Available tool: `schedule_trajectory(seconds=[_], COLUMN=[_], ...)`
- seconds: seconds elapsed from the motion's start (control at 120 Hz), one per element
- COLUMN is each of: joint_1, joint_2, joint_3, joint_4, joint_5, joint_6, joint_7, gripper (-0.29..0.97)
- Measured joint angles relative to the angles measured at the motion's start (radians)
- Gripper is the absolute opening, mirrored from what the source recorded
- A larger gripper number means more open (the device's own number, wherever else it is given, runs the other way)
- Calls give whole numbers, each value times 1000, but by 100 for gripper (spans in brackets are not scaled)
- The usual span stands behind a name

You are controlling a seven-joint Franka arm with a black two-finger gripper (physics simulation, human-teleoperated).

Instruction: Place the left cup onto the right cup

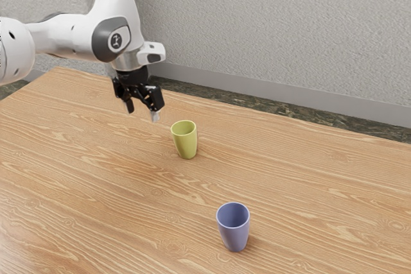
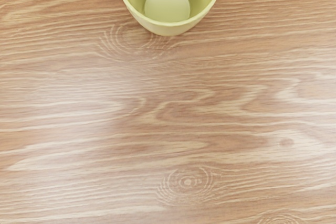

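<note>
Two upright cups: green cup (image 1: 184, 139), bare inside; purple cup (image 1: 232, 226); pincer (image 1: 142, 111) spread wide.

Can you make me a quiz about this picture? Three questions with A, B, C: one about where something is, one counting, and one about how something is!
1. Where is the hand?
A. Inside a cup
B. In the air above the table
C. Lying flat on the table

2. How many cups stand on the table?
A. One
B. Three
C. Two

3. How is the yellow-green cup?
A. Upright and empty
B. Tipped over
C. Full of balls

Answers:
1 B: the hand hangs clear above the wood.
2 C: there are just the yellow-green cup and the purple cup.
3 A: it stands mouth up, and the wrist view shows its bare bottom.
</note>
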Motion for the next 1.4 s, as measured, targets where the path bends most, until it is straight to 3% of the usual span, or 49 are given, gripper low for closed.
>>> schedule_trajectory(seconds=[0.583, 1.4], joint_1=[-25, -26], joint_2=[120, 263], joint_3=[-64, -77], joint_4=[36, 160], joint_5=[-27, -79], joint_6=[109, 120], joint_7=[-44, -94], gripper=[66, 66])
